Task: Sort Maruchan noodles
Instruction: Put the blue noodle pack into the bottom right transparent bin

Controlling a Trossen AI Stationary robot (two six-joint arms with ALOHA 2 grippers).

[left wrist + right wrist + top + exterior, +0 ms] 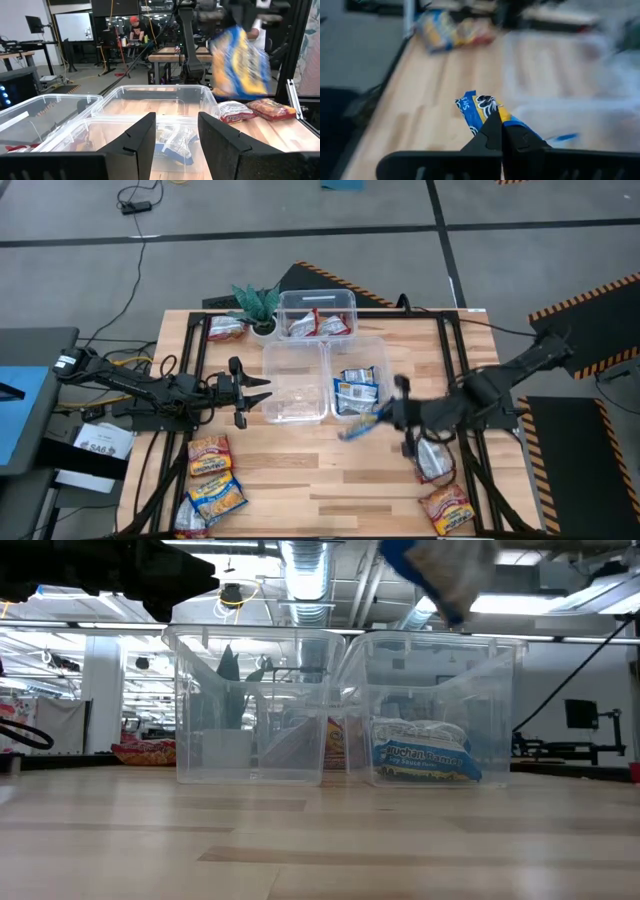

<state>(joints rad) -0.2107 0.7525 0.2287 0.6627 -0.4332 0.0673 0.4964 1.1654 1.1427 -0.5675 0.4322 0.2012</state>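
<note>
My right gripper (pixel 388 418) is shut on a blue-and-silver noodle packet (pixel 360 427), held in the air just off the near edge of the right-hand clear bin (pixel 357 412), which holds more blue packets (pixel 356 388). In the low view the packet (pixel 440 570) hangs high above the bins. My left gripper (pixel 262 390) is open and empty, level with the table, beside the left-hand clear bin (pixel 295 380). The far bin (pixel 317 300) holds red packets (pixel 318 326). Yellow-orange packets (pixel 212 475) lie flat near the table's near left corner. My right gripper (pixel 499 117) pinches the blue packet between its two fingers at one edge (pixel 481 111), and the rest sticks out past the fingertips. In the left wrist view the packet (pixel 240 62) hangs tilted below the gripper, lifted clear of the table and the bins.
A red packet (pixel 226 329) and a small green plant (pixel 258 304) sit at the far left by the far bin. Two packets (pixel 436 463) (pixel 447 506) lie near the near right corner. Bare wood (pixel 320 480) stretches along the near side. A person shows in the room behind.
</note>
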